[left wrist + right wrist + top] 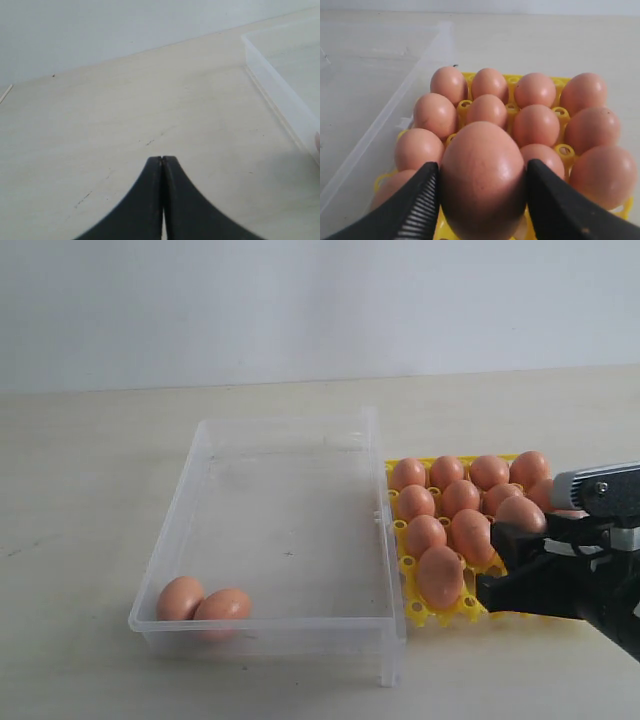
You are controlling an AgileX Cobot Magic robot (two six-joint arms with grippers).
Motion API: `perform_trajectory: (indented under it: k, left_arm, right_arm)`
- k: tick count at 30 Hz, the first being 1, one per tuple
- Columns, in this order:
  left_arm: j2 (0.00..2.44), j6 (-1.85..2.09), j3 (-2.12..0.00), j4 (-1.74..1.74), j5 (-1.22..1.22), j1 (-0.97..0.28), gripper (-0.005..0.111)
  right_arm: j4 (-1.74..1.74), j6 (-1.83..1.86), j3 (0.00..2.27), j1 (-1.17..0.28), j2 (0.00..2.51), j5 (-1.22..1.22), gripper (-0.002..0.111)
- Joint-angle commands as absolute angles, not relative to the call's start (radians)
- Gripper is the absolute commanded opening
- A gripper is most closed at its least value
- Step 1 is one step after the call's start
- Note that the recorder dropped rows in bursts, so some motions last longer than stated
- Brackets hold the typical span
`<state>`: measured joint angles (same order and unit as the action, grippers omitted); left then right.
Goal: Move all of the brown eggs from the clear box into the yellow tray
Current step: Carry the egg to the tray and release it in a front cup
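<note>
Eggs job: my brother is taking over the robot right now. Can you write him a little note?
Left gripper: shut, empty, over the bare table beside the clear box.
Right gripper: shut on one brown egg, above the yellow tray.
Done: most tray cups hold eggs.
Left: set this egg in a free cup, then fetch the two eggs in the box's near left corner, exterior view.
</note>
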<state>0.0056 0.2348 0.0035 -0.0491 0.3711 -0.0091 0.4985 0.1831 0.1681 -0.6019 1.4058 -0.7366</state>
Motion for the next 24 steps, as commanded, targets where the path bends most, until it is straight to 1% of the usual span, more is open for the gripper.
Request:
perform_trajectory:
  k: [1,10,24]
  left_arm:
    - [0.0,0.236,0.0,-0.051,0.364,-0.01,0.0]
    - [0.0,0.236,0.0,-0.051,0.364,-0.01,0.0]
    - [0.0,0.236,0.0,-0.051,0.364,-0.01,0.0]
  right_arm:
    - [0.466,0.146,0.168,-0.596,1.478,-0.812,0.0]
    - [0.384,0.078,0.198,-0.596,1.586,-0.848,0.0]
    - [0.386,0.08,0.216,-0.596,1.671,-0.846,0.0]
